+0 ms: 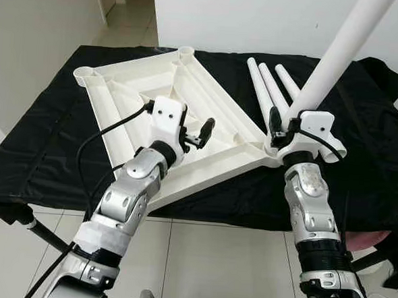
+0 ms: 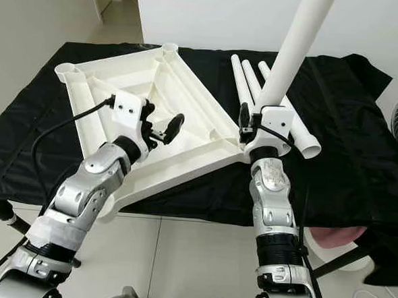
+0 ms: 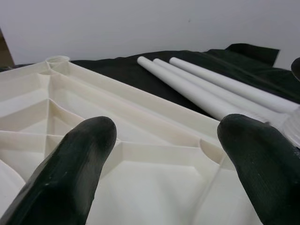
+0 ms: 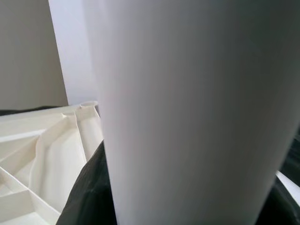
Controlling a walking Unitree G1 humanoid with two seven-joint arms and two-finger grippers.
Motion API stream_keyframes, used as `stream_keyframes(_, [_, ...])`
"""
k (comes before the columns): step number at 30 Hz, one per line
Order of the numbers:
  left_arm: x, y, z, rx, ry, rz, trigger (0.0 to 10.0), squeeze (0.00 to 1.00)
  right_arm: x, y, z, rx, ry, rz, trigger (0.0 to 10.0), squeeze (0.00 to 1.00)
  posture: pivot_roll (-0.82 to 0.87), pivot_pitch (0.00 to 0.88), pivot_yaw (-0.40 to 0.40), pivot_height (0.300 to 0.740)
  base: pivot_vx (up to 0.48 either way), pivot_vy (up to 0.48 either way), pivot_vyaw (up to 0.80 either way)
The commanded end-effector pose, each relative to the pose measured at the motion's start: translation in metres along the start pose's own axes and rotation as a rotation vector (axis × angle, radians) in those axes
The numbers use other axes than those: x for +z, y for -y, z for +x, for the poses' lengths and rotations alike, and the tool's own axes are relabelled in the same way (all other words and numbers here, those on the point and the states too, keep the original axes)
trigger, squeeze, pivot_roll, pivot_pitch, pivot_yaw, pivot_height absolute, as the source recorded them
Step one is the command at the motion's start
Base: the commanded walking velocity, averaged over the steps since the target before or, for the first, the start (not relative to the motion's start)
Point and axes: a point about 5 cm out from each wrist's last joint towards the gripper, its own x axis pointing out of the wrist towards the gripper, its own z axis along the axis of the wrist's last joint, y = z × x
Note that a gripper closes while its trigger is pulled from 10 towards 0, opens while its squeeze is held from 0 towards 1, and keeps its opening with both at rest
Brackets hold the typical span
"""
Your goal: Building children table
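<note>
While I hold both arms over the work, this is how it reads from my end, nearest first.

Right gripper (image 1: 286,122): clamped around the lower end of a white leg (image 1: 337,46), which I have standing steeply, tilted up and away. I read the grip low on the tube as a way to steer its foot.

Corner socket (image 1: 272,151): right under that gripper, at the near right corner of the tabletop. The leg's foot looks to be at or in it; I cannot tell whether it is seated, since the gripper covers the joint.

Left gripper (image 1: 201,132): fingers (image 3: 79,164) spread wide, holding nothing, hovering just above the ribbed underside. I keep it there to steady the piece if the leg pushes it.

Tabletop (image 1: 142,91): white, upside down, ribs up so the sockets face me, lying under and ahead of the left gripper.

Spare legs (image 1: 267,85): three tubes lying side by side just beyond the right gripper, touching or nearly so.

Black cloth (image 1: 44,133): under everything, likely to save the plastic from scuffs.
</note>
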Motion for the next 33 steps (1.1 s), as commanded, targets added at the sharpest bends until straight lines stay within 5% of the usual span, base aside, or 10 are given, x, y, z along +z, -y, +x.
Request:
stream_keyframes(1, [-0.003,-0.011,-0.009,0.075,-0.014,0.003,10.0,0.0,0.003,-0.006,-0.006,0.027,0.009,0.03,10.0,0.0,-0.18,0.027,0.096,0.74,0.0,0.0,0.0])
stream_keyframes(9, [-0.018,-0.033,-0.03,0.134,-0.019,0.063,10.0,0.0,-0.001,-0.006,-0.014,0.041,-0.009,0.021,10.0,0.0,-0.18,0.03,0.1,0.74,0.0,0.0,0.0])
stream_keyframes(19, [-0.016,-0.061,-0.047,0.251,0.018,-0.019,10.0,0.0,-0.001,-0.007,-0.019,0.047,-0.023,0.016,10.0,0.0,-0.17,0.034,0.101,0.74,0.0,0.0,0.0])
stream_keyframes(33, [-0.017,-0.043,-0.057,0.236,0.106,0.06,10.0,0.0,0.0,-0.003,-0.021,0.038,-0.017,0.019,10.0,0.0,-0.15,0.031,0.096,0.74,0.0,0.0,0.0])
